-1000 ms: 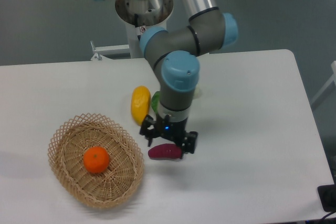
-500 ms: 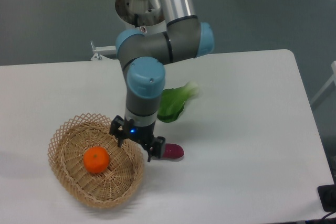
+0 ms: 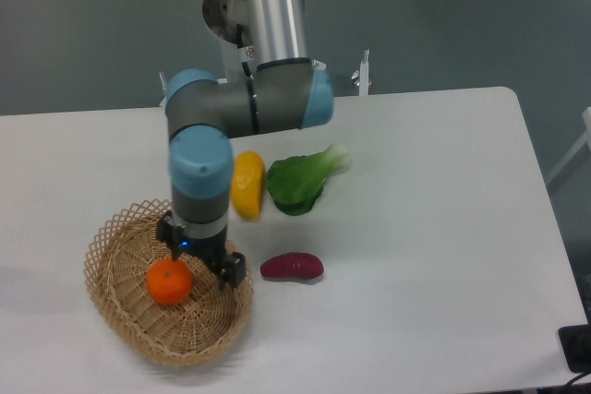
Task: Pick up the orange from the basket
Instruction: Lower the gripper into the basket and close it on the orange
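Note:
The orange (image 3: 169,284) is small, round and bright orange and lies inside the tan wicker basket (image 3: 118,318) at the front left of the table. My gripper (image 3: 200,262) hangs over the basket, just above and to the right of the orange. Its fingers (image 3: 234,270) stand apart on either side, so it looks open and holds nothing. The gripper body hides the upper right edge of the orange.
An elongated yellow vegetable (image 3: 247,185) and a green leafy vegetable (image 3: 302,182) lie behind the basket. A purple sweet potato (image 3: 292,268) lies just right of the basket. The arm's base (image 3: 242,6) stands at the back edge of the white table.
My gripper has moved left from above the sweet potato to over the basket, ending beside the orange. The fruit and vegetables have not moved.

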You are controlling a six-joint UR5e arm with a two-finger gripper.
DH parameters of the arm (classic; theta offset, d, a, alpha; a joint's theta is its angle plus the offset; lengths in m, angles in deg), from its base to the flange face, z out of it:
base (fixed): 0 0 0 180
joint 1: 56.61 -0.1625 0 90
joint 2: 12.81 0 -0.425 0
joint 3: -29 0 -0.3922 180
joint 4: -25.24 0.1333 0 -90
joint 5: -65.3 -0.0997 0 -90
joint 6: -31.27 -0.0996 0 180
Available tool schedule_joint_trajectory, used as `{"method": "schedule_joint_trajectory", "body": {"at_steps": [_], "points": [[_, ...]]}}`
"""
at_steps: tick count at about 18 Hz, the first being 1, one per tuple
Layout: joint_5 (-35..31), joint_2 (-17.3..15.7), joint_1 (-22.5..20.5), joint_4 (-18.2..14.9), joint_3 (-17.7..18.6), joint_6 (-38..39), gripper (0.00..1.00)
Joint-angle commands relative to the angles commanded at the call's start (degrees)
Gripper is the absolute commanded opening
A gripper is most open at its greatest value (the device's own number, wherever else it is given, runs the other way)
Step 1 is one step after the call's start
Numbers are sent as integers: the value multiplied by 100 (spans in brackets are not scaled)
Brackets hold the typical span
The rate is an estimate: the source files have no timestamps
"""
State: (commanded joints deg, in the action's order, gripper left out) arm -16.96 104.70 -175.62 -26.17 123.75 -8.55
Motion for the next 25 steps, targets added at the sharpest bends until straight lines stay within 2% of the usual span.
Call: {"method": "schedule_joint_trajectory", "body": {"at_steps": [7, 11, 17, 18, 20, 21, 22, 25], "points": [[-9, 132, 203, 0, 9, 9, 100], [-26, 325, 291, 9, -52, 272, 100], [-378, 413, 344, 53, -123, 273, 100], [-378, 422, 344, 53, -158, 264, 96], [-369, 474, 352, 44, -237, 281, 72], [-369, 475, 352, 44, -246, 281, 63], [-369, 466, 352, 44, -246, 281, 60], [-352, 457, 344, 35, -246, 290, 59]]}}
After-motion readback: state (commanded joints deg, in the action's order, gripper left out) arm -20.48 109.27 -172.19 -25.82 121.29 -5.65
